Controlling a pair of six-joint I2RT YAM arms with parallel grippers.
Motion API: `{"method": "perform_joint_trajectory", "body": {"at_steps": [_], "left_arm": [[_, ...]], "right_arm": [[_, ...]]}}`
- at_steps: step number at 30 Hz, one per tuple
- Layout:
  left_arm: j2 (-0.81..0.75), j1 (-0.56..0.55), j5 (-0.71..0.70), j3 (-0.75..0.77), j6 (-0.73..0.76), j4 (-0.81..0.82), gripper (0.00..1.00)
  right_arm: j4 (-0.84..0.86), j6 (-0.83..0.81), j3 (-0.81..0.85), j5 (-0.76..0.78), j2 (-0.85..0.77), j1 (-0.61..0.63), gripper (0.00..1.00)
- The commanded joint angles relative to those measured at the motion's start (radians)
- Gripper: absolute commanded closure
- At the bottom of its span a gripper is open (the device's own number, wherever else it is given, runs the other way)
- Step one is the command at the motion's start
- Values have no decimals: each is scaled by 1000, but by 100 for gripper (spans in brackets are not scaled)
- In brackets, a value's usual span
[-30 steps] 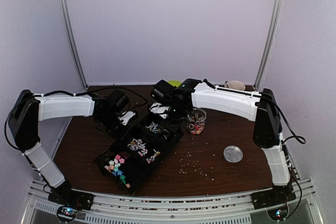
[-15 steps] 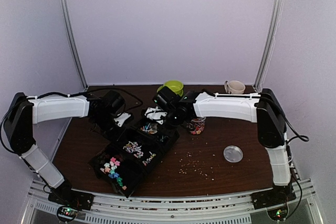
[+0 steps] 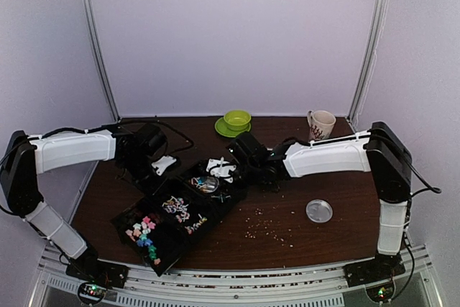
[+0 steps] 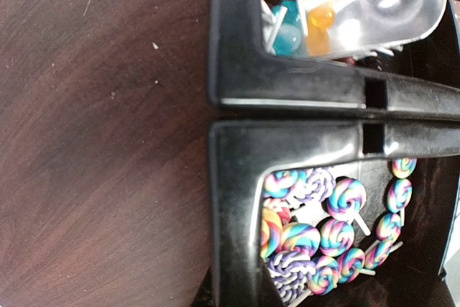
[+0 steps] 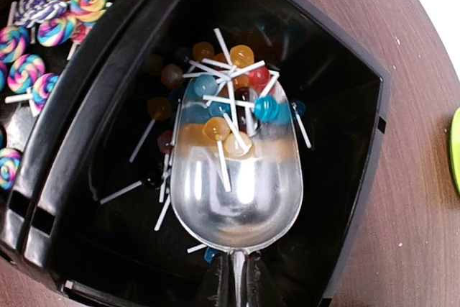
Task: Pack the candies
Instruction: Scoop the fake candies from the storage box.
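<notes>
right gripper (image 5: 231, 289) clenched on metal scoop (image 5: 233, 192) handle, scoop among ball lollipops (image 5: 215, 129) in black tray (image 5: 376, 116), left gripper (image 3: 159, 168) clamped on tray rim, fingers hidden, pastel candies (image 3: 144, 232) blurry in nearest compartment

Green bowl (image 3: 237, 118) sat on green saucer (image 3: 221, 129) at table's (image 3: 338, 239) far edge. Mug (image 3: 320, 124) stood upright far right. Clear round lid (image 3: 319, 211) lay near crumbs (image 3: 267, 226). Metal scoop (image 5: 233, 185) rested inside black tray (image 5: 72, 156).

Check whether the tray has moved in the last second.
Yes. The tray has slid left and slightly nearer, away from the lid, which has stayed put.
</notes>
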Motion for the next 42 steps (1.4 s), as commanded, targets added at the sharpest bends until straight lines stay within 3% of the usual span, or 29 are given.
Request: {"method": "perform_joint_trajectory", "body": {"at_steps": [1,13,19,42], "left_arm": [[-90,0,125,84,78,262,100],[-92,14,111,85,64,261,100],[-85,18,123,84,54,265,100],[-51,44,115,87,11,248,100]], "right_arm": [[-1,-69,-138,-132,7,46,100],[349,167,-236,-184,-33,52,100],[630,330,-331,-197,-67,51,100],[980,440,-477,-17,-81,52,100]]}}
